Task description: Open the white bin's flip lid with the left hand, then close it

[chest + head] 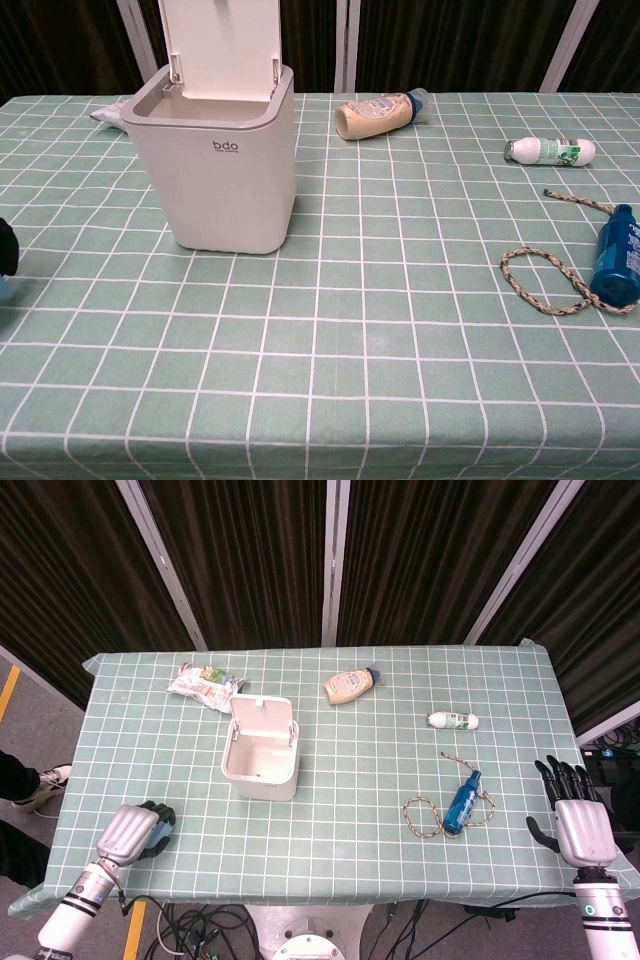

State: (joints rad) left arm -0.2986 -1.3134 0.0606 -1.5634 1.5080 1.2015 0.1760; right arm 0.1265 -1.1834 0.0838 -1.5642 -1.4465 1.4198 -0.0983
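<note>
One white bin [262,748] w/ flip lid [220,40] up, mid-left on green checked table [350,820]; three bottles, one rope [424,816], one snack bag [204,683]. Dark curtains behind. Left hand [133,832] clenched, around a small blue object, at near-left edge, mostly cut off in chest view. Right hand [577,815] released, fingers apart.

**Odds and ends on the checked cloth**

A snack packet [205,684] lies at the far left. A sauce bottle [350,685] lies on its side mid-table. Right of it are a small white bottle [453,720], then a blue bottle [463,802] resting on a looped rope [424,815].
</note>
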